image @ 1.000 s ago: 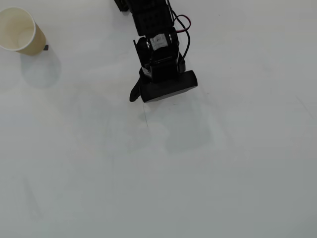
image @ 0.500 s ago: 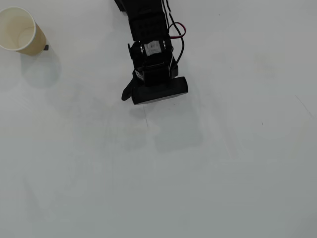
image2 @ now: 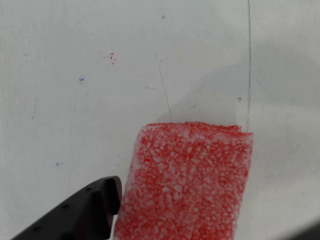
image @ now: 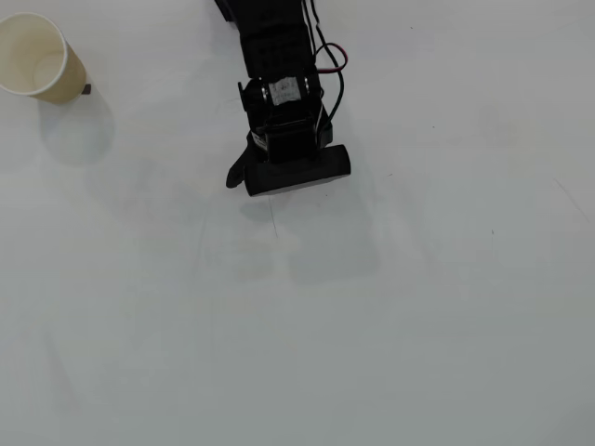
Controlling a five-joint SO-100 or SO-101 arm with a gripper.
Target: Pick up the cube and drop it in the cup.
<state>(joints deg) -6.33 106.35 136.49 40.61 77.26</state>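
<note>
In the wrist view the red speckled cube (image2: 187, 182) fills the lower middle, close to the camera. My gripper (image2: 212, 215) is around it. One black finger (image2: 85, 215) presses against its left side, and a dark sliver of the other finger shows at the bottom right corner. In the overhead view the gripper (image: 279, 181) points down at the table's upper middle and its black body hides the cube. The cream paper cup (image: 37, 58) stands upright at the far top left, well away from the gripper.
The white table (image: 372, 325) bears faint scratches and small specks. The arm's red and black wires (image: 330, 65) loop at its right side. A small dark mark (image: 86, 89) sits by the cup's base.
</note>
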